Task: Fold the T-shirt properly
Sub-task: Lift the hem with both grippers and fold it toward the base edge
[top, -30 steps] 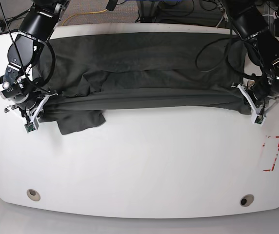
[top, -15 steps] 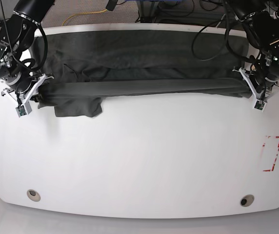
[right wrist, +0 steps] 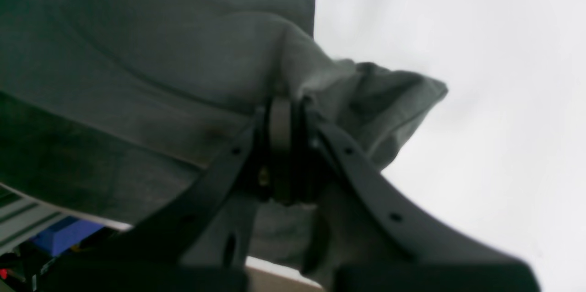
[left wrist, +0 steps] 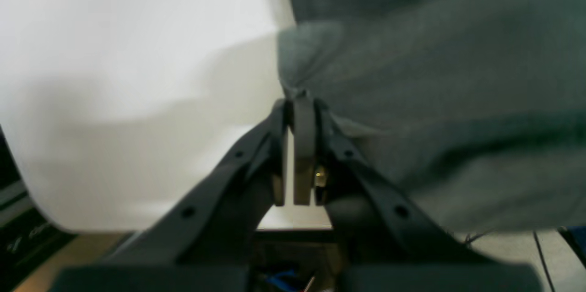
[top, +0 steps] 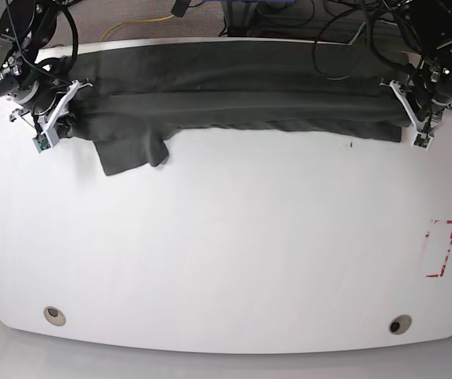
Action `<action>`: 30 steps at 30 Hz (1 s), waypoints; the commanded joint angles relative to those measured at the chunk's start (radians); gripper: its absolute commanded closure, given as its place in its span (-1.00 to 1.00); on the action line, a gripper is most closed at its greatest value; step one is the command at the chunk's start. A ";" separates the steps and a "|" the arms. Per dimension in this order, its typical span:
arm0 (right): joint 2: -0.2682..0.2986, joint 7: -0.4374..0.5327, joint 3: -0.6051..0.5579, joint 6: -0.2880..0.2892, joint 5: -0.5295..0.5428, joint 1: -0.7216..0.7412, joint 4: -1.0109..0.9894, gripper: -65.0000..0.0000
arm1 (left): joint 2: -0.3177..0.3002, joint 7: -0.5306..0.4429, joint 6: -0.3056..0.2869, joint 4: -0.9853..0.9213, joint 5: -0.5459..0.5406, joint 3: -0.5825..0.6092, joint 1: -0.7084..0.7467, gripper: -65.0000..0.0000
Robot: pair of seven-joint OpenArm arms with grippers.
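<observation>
Left wrist: left gripper (left wrist: 300, 100), jaws clamped on T-shirt (left wrist: 435, 77) edge, cloth at right.
Right wrist: right gripper (right wrist: 286, 102), jaws pinching bunched hem.
Base: shirt stretched along counter (top: 226, 260) top edge, one sleeve drooping upper left.

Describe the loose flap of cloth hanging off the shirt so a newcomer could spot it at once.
Start at the white table and find the dark grey T-shirt stretched along its far edge. Near the base view's left end, by the right hand, one flap juts toward the camera, the only part breaking the shirt's straight near edge.
</observation>
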 commanded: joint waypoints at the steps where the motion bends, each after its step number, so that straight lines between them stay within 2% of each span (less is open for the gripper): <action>1: 0.000 0.012 0.038 -0.002 0.000 -0.004 0.016 1.00 | -0.011 -0.006 0.002 0.016 0.005 -0.004 0.010 1.00; 5: -0.016 0.014 0.075 -0.002 -0.003 -0.030 0.013 0.98 | -0.011 -0.006 0.002 0.016 0.008 -0.004 0.025 1.00; 9: -0.019 0.014 0.081 -0.002 -0.004 -0.040 0.013 0.57 | -0.012 -0.006 0.002 0.016 0.010 0.002 0.044 1.00; 12: -0.021 0.014 0.083 -0.002 -0.004 -0.050 0.005 0.17 | -0.012 -0.006 0.002 0.016 0.008 0.002 0.050 0.75; 13: -0.021 0.014 0.083 -0.002 -0.004 -0.052 0.001 0.02 | -0.012 -0.006 0.002 0.016 0.006 0.004 0.050 0.61; 15: -0.021 0.015 0.083 -0.002 -0.004 -0.052 -0.004 -0.14 | -0.012 -0.006 0.002 0.016 0.006 0.004 0.051 0.39; 16: -0.021 0.015 0.090 -0.002 -0.004 -0.052 -0.005 -0.18 | -0.012 -0.006 0.002 0.016 0.006 0.004 0.051 0.26; 19: -0.024 0.015 0.141 -0.002 0.003 -0.052 0.002 -0.19 | -0.011 -0.006 0.002 0.016 0.005 0.004 0.050 0.09; 23: -0.046 0.008 0.204 -0.002 0.073 -0.033 0.033 -0.19 | -0.009 -0.001 0.002 0.041 0.000 0.001 0.019 0.06; 26: -0.047 -0.008 0.207 -0.002 0.148 -0.032 0.028 -0.19 | -0.008 0.048 0.002 0.051 -0.015 0.004 -0.016 0.05; 30: -0.058 -0.052 0.202 -0.002 0.254 -0.032 0.022 -0.19 | -0.011 0.112 0.002 0.051 -0.149 -0.001 -0.036 0.06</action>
